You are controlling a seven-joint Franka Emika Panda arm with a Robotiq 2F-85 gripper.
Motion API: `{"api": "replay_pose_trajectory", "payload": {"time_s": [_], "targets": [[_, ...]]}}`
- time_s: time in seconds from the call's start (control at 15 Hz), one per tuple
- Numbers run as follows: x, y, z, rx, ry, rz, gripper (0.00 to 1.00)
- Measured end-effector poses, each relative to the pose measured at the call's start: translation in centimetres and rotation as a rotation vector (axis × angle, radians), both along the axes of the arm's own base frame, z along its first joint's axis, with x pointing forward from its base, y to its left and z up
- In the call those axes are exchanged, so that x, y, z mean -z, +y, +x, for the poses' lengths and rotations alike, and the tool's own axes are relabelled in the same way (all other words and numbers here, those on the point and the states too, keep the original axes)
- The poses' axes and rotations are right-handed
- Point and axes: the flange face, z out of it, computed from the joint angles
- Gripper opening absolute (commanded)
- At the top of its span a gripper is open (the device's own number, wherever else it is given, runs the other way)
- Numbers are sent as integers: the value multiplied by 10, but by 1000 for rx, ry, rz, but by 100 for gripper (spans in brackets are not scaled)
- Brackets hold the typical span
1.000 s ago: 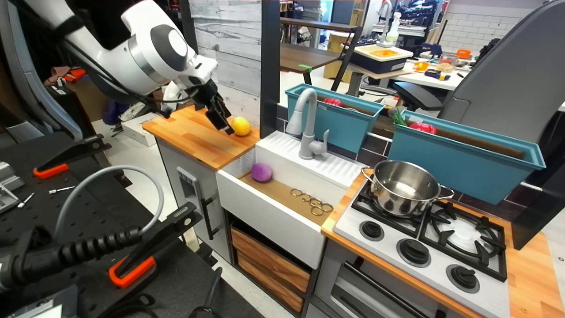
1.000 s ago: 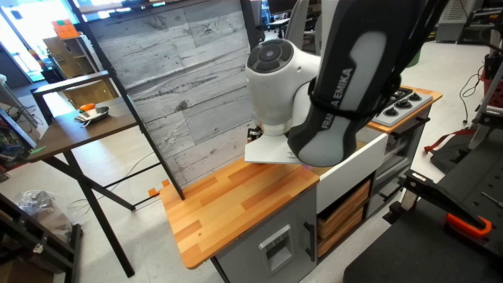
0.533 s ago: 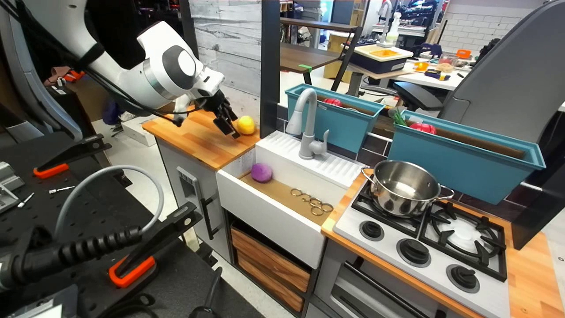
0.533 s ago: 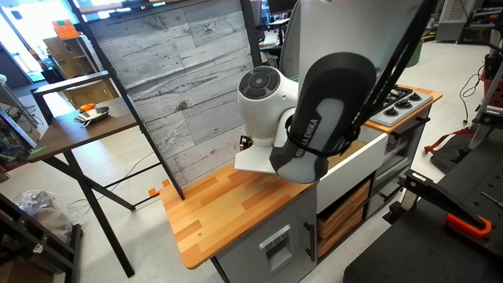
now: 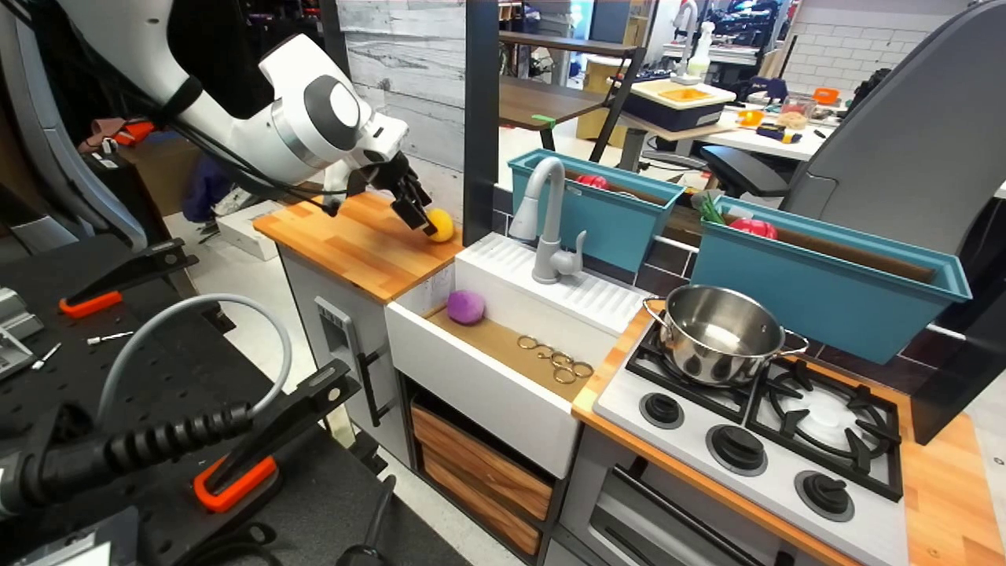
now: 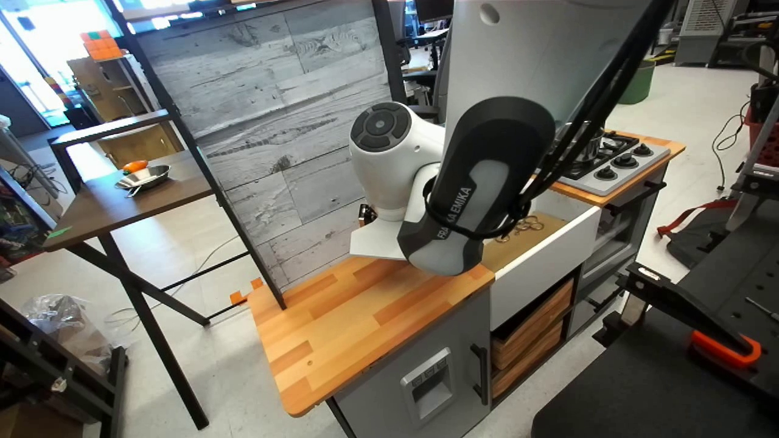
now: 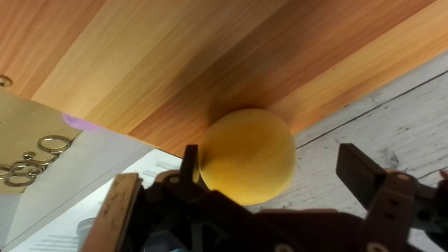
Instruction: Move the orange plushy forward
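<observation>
1. We start at the wrist, where the gripper (image 7: 270,157) is spread wide: one dark finger (image 7: 189,161) lies at nine o'clock from the orange plushy (image 7: 247,157), the other at three o'clock, well apart from it.
2. We see the orange plushy, a round yellow-orange ball, between the two, just beside the finger at nine o'clock; whether they touch, we cannot tell. In an exterior view the arm (image 6: 450,188) hides the ball from us.
3. In an exterior view we find it on the wooden countertop (image 5: 338,244), near the back corner beside the white sink (image 5: 487,401), with the tilted gripper at ten o'clock from it.
4. Between eleven and twelve o'clock from the plushy, just behind the countertop, we have the grey plank panel (image 5: 405,86).
5. Between five and six o'clock, inside the sink, we make out a purple object (image 5: 465,307); metal rings (image 5: 563,367) lie well apart from it, between four and five.
6. At three o'clock we see the grey faucet (image 5: 552,220), with a teal planter (image 5: 613,228) behind it.
7. Farther out, nearer four o'clock, a steel pot (image 5: 699,363) stands upright on the stove (image 5: 695,413), and a second teal planter (image 5: 817,303) sits behind it, closer to three.
8. Farthest off, between two and three o'clock, we see the back of a grey chair (image 5: 904,141).
</observation>
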Motion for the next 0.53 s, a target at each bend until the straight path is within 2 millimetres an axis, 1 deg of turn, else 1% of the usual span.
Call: {"api": "replay_pose_trajectory", "payload": {"time_s": [0.07,0.13,0.2,0.27,0.33,0.53], "targets": [[2,-3,3,3,0,-7,74],[3,-5,6,6,-1,-13,68],[6,-8,9,7,-1,-17,57],[9,-10,11,8,-2,-21,51],[11,-12,13,8,-3,-25,42],[15,-13,19,2,-12,-27,23]]}}
